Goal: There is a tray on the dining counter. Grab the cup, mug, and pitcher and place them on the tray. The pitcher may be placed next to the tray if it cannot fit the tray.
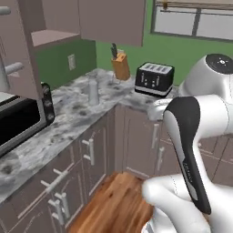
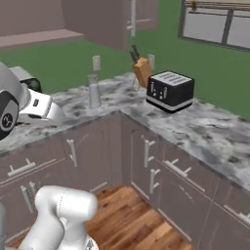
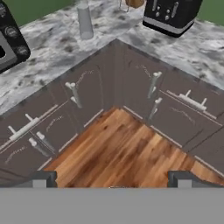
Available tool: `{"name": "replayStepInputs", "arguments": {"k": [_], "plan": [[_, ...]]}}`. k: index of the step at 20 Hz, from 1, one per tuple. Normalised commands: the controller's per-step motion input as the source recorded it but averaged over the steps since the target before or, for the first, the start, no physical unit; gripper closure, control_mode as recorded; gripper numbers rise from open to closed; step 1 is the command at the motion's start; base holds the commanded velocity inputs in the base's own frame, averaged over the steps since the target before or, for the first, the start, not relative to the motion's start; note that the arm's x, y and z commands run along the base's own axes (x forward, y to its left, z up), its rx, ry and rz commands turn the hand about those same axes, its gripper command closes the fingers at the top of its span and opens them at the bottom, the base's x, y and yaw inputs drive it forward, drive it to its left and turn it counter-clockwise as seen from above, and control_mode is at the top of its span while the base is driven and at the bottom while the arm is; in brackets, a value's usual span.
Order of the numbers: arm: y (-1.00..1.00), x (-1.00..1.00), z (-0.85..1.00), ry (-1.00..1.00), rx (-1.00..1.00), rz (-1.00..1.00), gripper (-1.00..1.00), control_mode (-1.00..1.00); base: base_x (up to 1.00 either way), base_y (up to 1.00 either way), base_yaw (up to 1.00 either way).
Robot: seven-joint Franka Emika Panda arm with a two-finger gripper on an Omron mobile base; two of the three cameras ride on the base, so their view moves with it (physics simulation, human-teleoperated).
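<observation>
- The toaster oven (image 1: 18, 120), black with a glass door, sits at 9 o'clock in the left base view, on the marbled counter (image 1: 68, 123); in the hand view its knobbed corner (image 3: 11, 46) shows at 10 o'clock.
- The pitcher (image 1: 93, 90), a slim pale grey cylinder, stands upright on the counter near the inner corner, at about 11 o'clock from the middle of the left base view. In the right base view it (image 2: 93, 91) is at 10 o'clock, and in the hand view (image 3: 84, 19) at 11 o'clock, close to the top edge. Nothing touches it.
- The knife block (image 1: 120, 65), tan wood with dark handles, stands against the green wall at 12 o'clock, to the right of the pitcher and apart from it.
- The black toaster (image 2: 170, 91) rests on the counter just right of the knife block, at 1 o'clock in the right base view.
- The gripper (image 3: 112, 179) hangs over the wooden floor (image 3: 118, 153) in front of the corner cabinets (image 3: 144, 94); its two dark finger tips (image 3: 43, 178) show at 6 o'clock in the hand view, spread wide apart with nothing between them, well short of the pitcher.
</observation>
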Motion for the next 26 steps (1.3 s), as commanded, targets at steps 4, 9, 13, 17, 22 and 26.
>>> {"name": "replayStepInputs", "arguments": {"k": [4,9,13,17,22,26], "plan": [[0.0,0.0,0.0,0.0,0.0,0.0,-1.0,1.0,0.6,0.0,0.72],[0.0,0.0,0.0,0.0,0.0,0.0,-1.0,1.0,0.67,-0.03,0.63],[0.0,0.0,0.0,0.0,0.0,0.0,-1.0,1.0,0.68,-0.14,0.6],[0.0,0.0,0.0,0.0,0.0,0.0,-1.0,1.0,0.59,-0.2,0.52],[0.0,0.0,0.0,0.0,0.0,0.0,-1.0,1.0,0.29,-0.36,0.33],[0.0,0.0,0.0,0.0,0.0,0.0,-1.0,1.0,0.26,-0.32,0.22]]}}
